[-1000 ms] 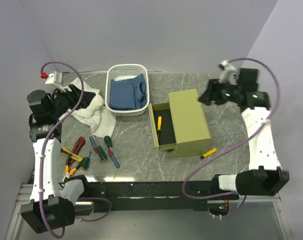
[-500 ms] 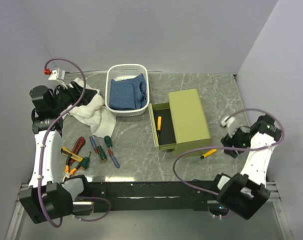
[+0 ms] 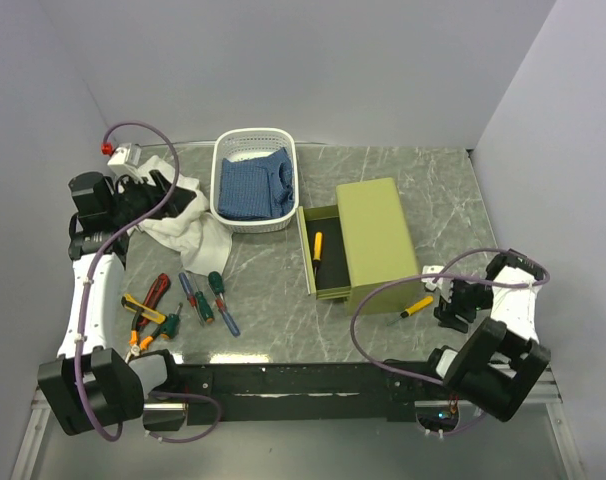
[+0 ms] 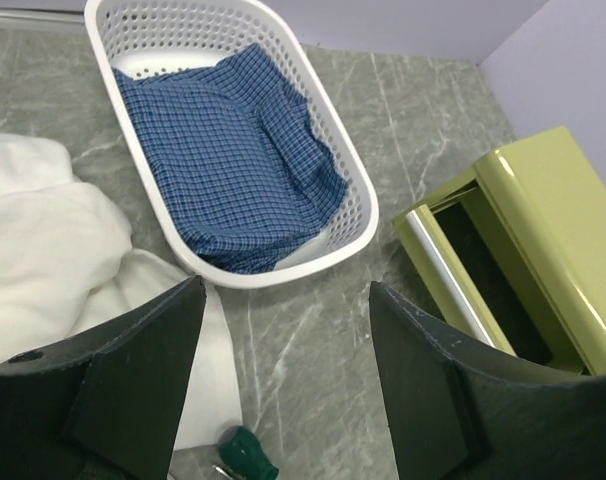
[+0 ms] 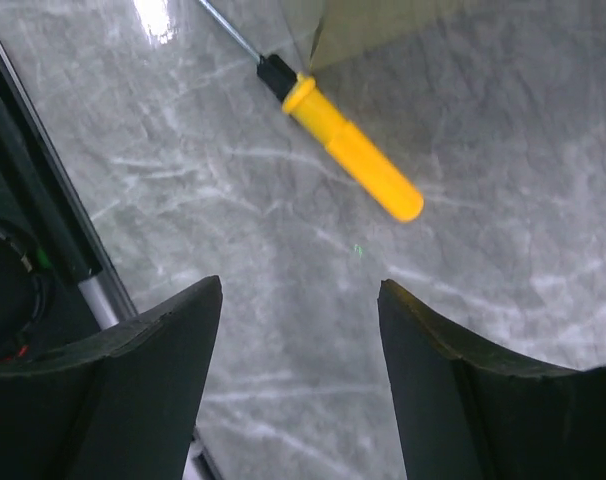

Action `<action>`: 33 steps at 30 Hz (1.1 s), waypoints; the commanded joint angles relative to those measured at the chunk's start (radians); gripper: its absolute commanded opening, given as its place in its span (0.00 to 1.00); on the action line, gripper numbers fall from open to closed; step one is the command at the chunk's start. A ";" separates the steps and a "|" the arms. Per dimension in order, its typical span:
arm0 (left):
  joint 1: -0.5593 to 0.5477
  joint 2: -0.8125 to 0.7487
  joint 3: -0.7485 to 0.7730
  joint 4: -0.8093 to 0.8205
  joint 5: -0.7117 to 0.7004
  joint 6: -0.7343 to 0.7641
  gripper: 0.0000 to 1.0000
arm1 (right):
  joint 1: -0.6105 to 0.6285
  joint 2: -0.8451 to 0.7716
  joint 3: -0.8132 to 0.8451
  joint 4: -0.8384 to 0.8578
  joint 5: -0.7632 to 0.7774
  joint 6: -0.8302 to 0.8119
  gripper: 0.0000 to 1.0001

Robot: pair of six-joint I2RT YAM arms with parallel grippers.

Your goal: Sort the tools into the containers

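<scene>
Yellow screwdriver (image 5: 348,150): lying just beside drawer chest (image 3: 378,240)
Right gripper (image 5: 298,290): just beside it, jaws wide apart, empty
Left gripper (image 4: 285,290): jaws wide apart, empty, over white cloth (image 4: 43,250) near basket (image 4: 353,200)
Remaining tools (image 3: 178,303): grouped near left arm

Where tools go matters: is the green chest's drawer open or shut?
Open. The drawer juts out of the olive chest, its dark inside exposed, a yellow-handled screwdriver lying in it.

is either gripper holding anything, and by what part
Nothing. Left gripper and right gripper are open and empty; the yellow screwdriver lies loose near the right one.
</scene>
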 commanded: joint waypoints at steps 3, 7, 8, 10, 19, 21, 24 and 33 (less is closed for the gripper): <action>0.016 0.038 -0.009 -0.073 -0.010 0.113 0.71 | 0.020 0.121 -0.016 0.041 -0.067 -0.679 0.67; 0.037 0.071 0.000 -0.126 -0.026 0.191 0.70 | 0.020 0.217 0.013 0.070 -0.090 -0.681 0.64; 0.044 0.080 0.000 -0.151 -0.029 0.202 0.70 | 0.019 0.231 0.019 0.078 -0.099 -0.679 0.64; 0.057 0.090 -0.003 -0.172 -0.031 0.231 0.70 | 0.015 0.277 0.047 0.090 -0.113 -0.678 0.64; 0.119 0.113 -0.074 -0.278 -0.092 0.404 0.68 | 0.014 0.435 0.116 0.165 -0.114 -0.698 0.65; 0.142 0.125 -0.077 -0.289 -0.118 0.443 0.68 | 0.014 0.454 0.133 0.167 -0.134 -0.701 0.65; 0.188 0.131 -0.097 -0.310 -0.146 0.484 0.68 | 0.022 0.475 0.141 0.181 -0.147 -0.704 0.66; 0.261 0.110 -0.133 -0.356 -0.169 0.538 0.67 | 0.066 0.518 0.162 0.158 -0.147 -0.704 0.60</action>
